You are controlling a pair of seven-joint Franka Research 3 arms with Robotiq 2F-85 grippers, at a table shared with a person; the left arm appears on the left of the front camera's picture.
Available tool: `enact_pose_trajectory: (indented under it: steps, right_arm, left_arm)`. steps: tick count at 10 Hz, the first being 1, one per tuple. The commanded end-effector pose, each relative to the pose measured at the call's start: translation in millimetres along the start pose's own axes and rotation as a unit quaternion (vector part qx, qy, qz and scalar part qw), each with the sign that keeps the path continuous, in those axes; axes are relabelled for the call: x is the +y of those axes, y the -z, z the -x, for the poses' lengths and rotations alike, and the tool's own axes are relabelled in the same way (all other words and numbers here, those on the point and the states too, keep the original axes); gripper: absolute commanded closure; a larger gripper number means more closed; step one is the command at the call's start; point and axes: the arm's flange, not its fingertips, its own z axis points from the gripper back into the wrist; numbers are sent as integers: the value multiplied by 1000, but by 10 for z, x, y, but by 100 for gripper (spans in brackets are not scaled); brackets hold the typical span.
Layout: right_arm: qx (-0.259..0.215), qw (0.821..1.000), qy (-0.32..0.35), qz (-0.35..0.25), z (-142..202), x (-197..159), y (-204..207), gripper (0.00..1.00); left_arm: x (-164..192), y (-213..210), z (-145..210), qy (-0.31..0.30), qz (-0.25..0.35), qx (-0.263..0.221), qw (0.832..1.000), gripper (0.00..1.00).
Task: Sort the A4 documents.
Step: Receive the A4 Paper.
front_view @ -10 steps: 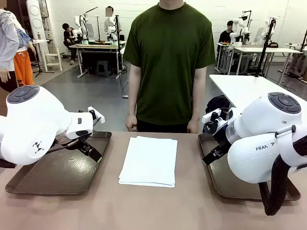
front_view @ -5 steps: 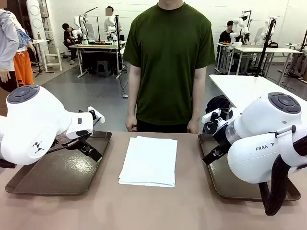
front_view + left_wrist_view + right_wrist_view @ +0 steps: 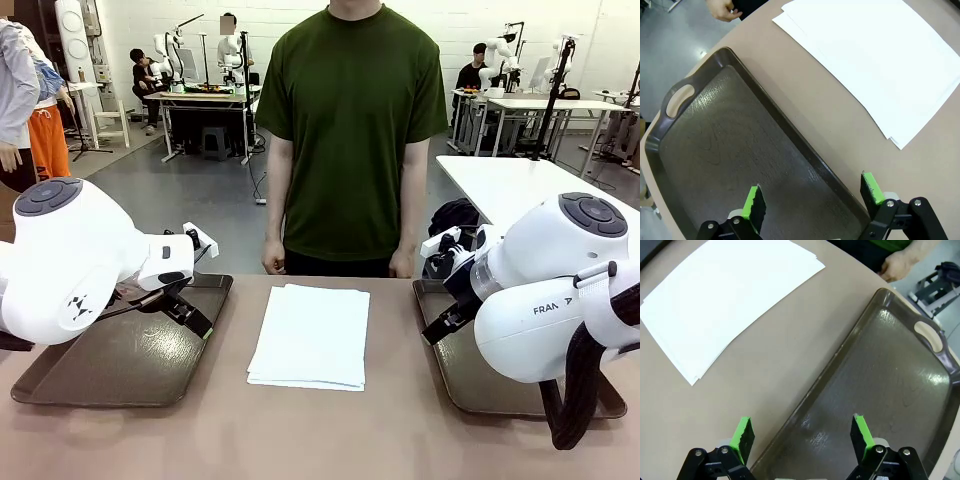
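nearest the camera, two white robot arms come in over a tan-brown table (image 3: 300,440), the left arm (image 3: 70,260) from the left side and the right arm (image 3: 555,290) from the right. the left arm's jaws stand wide open and hold nothing; their green pads (image 3: 754,206) hang above a dark brown rectangular plastic tray with cut-out handles (image 3: 715,145), one pad over the tray's floor and the other over its long rim next to the bare table. the right arm's jaws are spread wide too, with nothing between them; one of their green pads (image 3: 860,432) is over a second dark brown handled tray (image 3: 900,380) and the other over the table just beside that tray's rim.

the left tray (image 3: 90,375) and the right tray (image 3: 470,390) lie flat at the two sides of the table, well apart. between them, in the middle of the table and touching neither tray, lies a flat stack of plain white a4 paper sheets (image 3: 310,335), its edges a little fanned so that several sheets show at the corners (image 3: 875,65) (image 3: 725,300).

at the far edge of the table, behind the stack, stands a person in a dark green t-shirt (image 3: 350,130), arms hanging down, one hand (image 3: 272,262) and the other hand (image 3: 403,265) at the table edge and apart from the paper.
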Motion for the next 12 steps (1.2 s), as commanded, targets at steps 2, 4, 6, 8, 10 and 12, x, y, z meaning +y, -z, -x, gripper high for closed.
enact_pose_trajectory:
  steps: [2, 4, 6, 8, 10, 12]
  right_arm:
    - [0, 1000, 0, 0, 0, -1, 0, 0]
    - [0, 1000, 0, 0, 0, -1, 0, 0]
    - [0, 1000, 0, 0, 0, -1, 0, 0]
    - [0, 1000, 0, 0, 0, -1, 0, 0]
    - [-14, 1000, -14, 8, 34, -14, -199, 0]
    - [-55, 998, -11, -28, 267, -220, -544, 0]
  left_arm:
    - [2, 0, 1, 0, 0, 0, 1000, 0]
    - [2, 0, 1, 0, 0, 0, 1000, 0]
    - [2, 0, 1, 0, 0, 0, 1000, 0]
    - [2, 0, 1, 0, 0, 0, 1000, 0]
    - [0, 0, 0, 0, 0, 0, 1000, 0]
    - [193, -394, 150, 19, 60, -68, 996, 0]
